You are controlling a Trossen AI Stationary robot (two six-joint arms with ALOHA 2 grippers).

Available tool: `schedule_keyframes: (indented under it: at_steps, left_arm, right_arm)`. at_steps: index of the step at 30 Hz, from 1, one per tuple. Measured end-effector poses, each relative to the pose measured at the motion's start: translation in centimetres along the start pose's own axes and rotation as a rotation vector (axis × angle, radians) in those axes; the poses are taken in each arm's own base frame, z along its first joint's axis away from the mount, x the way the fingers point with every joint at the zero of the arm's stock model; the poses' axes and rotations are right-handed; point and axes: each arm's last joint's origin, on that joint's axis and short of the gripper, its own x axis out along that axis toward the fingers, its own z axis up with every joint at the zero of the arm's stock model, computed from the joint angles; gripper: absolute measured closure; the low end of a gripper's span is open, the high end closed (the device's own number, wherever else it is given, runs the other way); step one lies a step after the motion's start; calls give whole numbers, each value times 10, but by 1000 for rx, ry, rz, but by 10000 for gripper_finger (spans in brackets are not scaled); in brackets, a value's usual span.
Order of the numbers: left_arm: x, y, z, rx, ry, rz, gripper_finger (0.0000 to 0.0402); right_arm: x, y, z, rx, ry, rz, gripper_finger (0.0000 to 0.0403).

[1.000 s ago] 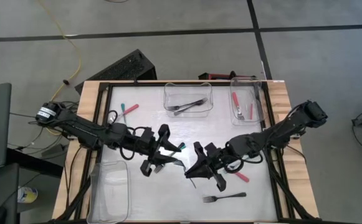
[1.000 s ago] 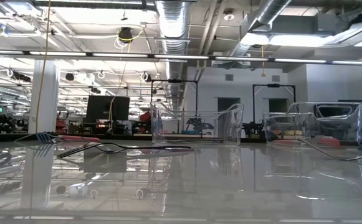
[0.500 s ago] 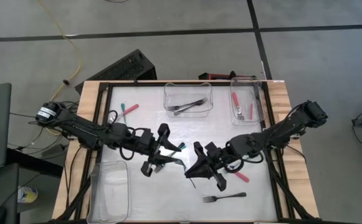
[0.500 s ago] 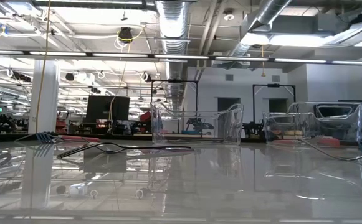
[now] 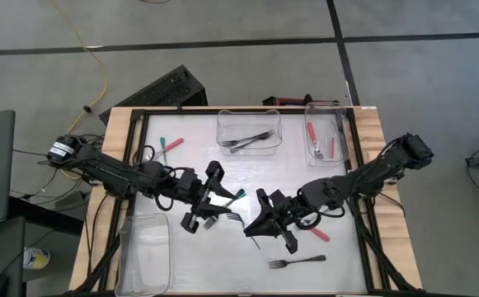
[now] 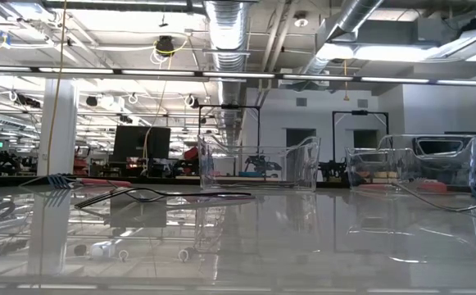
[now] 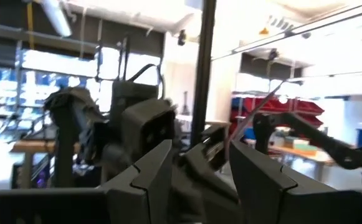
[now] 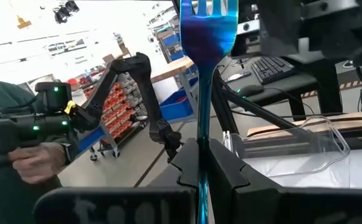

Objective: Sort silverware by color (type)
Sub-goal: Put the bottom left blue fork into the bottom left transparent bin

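My right hand [image 5: 255, 228] pinches a blue fork [image 8: 204, 37] at mid-tabletop [image 5: 297, 169]. My left hand [image 5: 208, 198], just left of it, is spread, holding nothing.

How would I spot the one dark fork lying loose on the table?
On the white table, find the right gripper, near the middle and shut on a blue fork. Just past it, toward the edge opposite the two bins holding forks, lies the dark fork. Its handle is black, unlike the red fork nearby.

Two dark jointed arms trailing looped black cables.
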Motion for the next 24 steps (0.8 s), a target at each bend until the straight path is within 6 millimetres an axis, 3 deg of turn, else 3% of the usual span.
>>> schedule_keyframes:
  at_steps: [20,24]
  left_arm:
    - [0,-2,2,106,-21,-38,258]
    - [0,-2,2,104,-18,-48,275]
  right_arm:
    - [5,-26,-1,144,6,-64,369]
    - [5,-26,-1,149,6,-56,369]
